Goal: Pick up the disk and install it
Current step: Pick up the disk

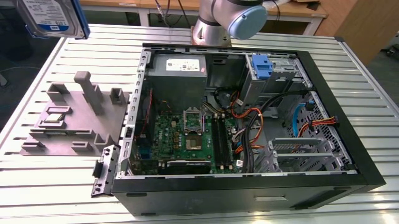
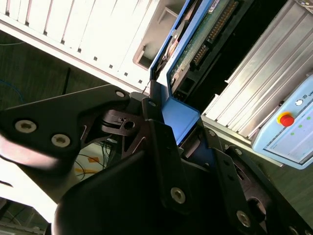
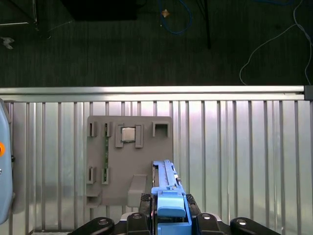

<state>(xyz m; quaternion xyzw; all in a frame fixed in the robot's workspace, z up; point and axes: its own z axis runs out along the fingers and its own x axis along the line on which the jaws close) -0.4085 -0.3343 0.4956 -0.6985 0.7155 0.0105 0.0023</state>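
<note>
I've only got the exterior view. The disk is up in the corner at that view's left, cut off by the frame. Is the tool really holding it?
Observer: Yes. In the second wrist view the tool is shut on the disk, clamping its blue carrier bracket from both sides.
Operator: What lies beyond it, looking along the tool?
Observer: In the first wrist view the disk is edge-on, and beyond it lies the grey fixture on the slatted table.
Operator: Anything on the face I can't see?
Observer: The second wrist view shows a green circuit board with a connector row.
</note>
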